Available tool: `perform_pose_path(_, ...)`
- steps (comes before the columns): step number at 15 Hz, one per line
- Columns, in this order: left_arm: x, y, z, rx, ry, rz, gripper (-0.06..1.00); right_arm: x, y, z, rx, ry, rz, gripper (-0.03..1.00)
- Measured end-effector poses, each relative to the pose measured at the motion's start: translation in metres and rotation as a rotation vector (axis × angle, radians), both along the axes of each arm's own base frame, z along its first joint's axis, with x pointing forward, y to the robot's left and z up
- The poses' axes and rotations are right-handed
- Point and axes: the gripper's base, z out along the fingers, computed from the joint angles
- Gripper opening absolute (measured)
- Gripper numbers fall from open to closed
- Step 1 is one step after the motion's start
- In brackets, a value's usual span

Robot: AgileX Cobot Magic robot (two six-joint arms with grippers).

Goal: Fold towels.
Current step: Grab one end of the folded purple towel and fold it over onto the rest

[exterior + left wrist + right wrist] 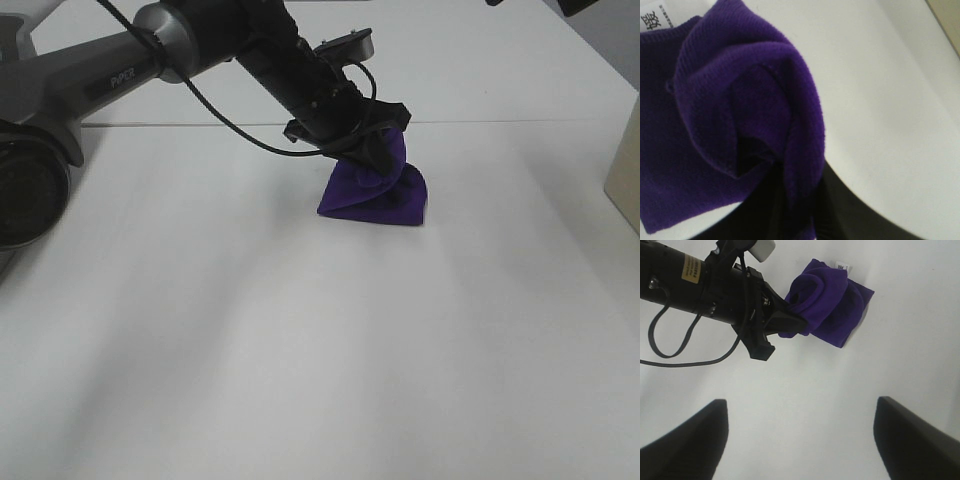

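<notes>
Purple towel (378, 195) heaped on the white table (300, 350), its bunched top peaking at the left gripper (790, 326), whose jaws stand nearly closed, pinching a thick roll of cloth. Right gripper (800, 405) hangs well apart from the left gripper, jaws wide and empty. Judged light, soft and limp, neither slippery nor fragile; best taken at a hemmed corner, on the edge away from the left gripper by the white tag (841, 266).

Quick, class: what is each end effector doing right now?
Left end effector: closed, holding the towel.
Right end effector: open, empty.
</notes>
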Motion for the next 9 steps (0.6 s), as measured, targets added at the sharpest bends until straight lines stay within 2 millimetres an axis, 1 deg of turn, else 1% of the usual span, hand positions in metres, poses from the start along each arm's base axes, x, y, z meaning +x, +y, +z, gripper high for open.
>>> perform_pose_path(1, 0.0014, -0.0031, -0.0004, -0.014, -0.022, 0.015, 0.22, -0.0005, -0.0001, 0.0007, 0.000, -0.002, 0.001, 0.77)
perform_pose_path(3, 0.0027, -0.0080, 0.0034, -0.074, -0.029, 0.041, 0.49, -0.0013, 0.0010, 0.0017, 0.015, -0.001, 0.003, 0.77)
perform_pose_path(4, 0.0023, -0.0089, 0.0042, -0.089, -0.022, 0.044, 0.57, -0.0014, 0.0015, 0.0019, 0.020, -0.001, 0.006, 0.77)
perform_pose_path(5, 0.0022, -0.0093, 0.0045, -0.095, -0.018, 0.044, 0.61, -0.0014, 0.0016, 0.0019, 0.020, -0.001, 0.008, 0.77)
perform_pose_path(6, 0.0021, -0.0095, 0.0046, -0.098, -0.017, 0.045, 0.62, -0.0014, 0.0016, 0.0019, 0.020, -0.002, 0.008, 0.77)
perform_pose_path(9, 0.0042, -0.0097, 0.0056, -0.107, -0.036, 0.060, 0.63, -0.0014, 0.0016, 0.0019, 0.020, -0.002, 0.008, 0.77)
